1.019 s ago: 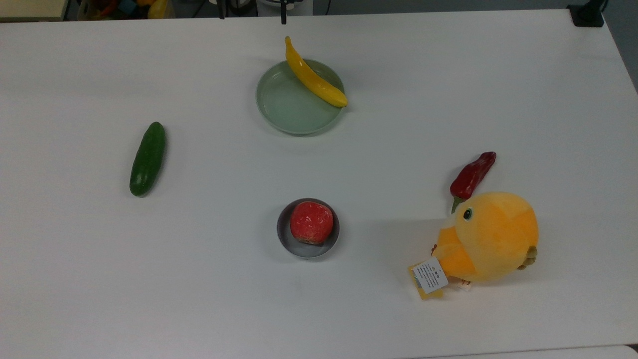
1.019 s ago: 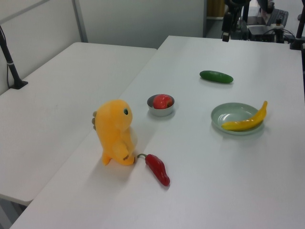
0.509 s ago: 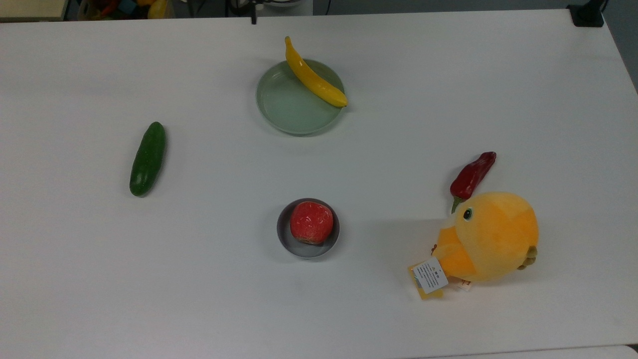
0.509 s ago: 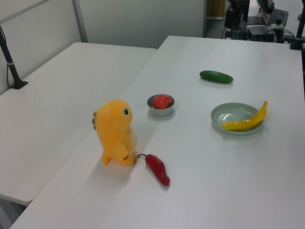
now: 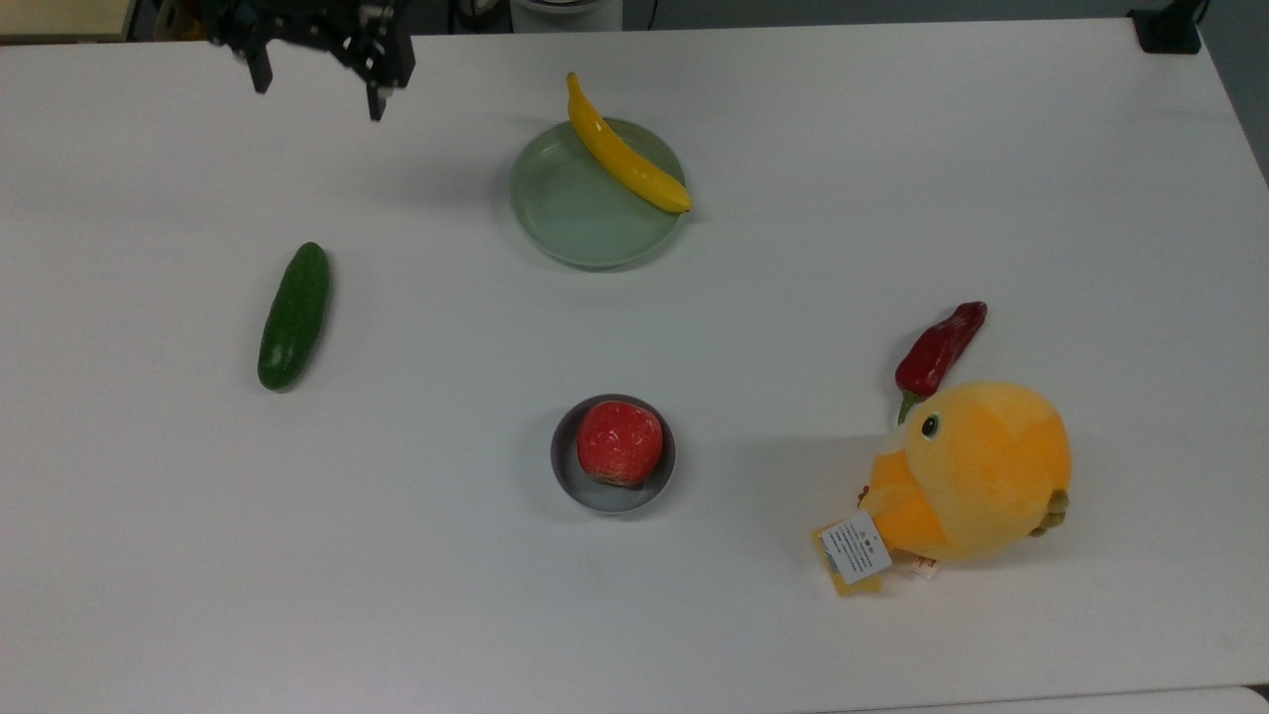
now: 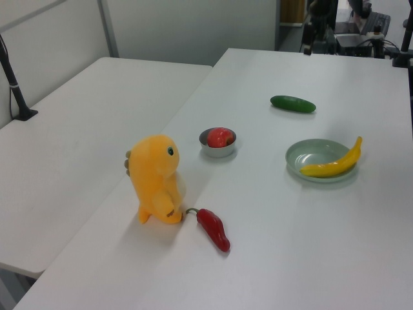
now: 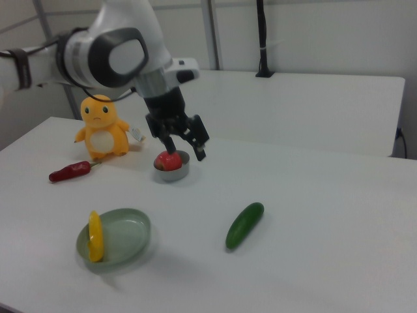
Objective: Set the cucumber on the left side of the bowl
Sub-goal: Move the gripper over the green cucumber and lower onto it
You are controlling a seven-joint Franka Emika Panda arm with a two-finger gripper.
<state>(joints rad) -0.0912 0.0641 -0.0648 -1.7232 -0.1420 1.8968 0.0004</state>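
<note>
On the surface (image 5: 892, 149): 1 cucumber (image 5: 293, 315), 1 bowl (image 5: 595, 491) holding 1 red fruit (image 5: 620, 442), 1 plate (image 5: 575, 213), 1 banana (image 5: 625, 149), 1 chili (image 5: 937, 349), 1 plush (image 5: 977, 471). My fingers (image 5: 375, 94) — spread, empty — have swung in over the top view's upper left; the cucumber hasn't budged, well left of the bowl.

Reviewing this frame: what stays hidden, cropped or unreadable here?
- Bowl floor, top view: covered by the red fruit.
- Arm above the claw, top view: cut off by the upper edge.
- Tag print on the plush toy, top view: too small to read.
- Plate rim, right view: partly hidden under the banana.
</note>
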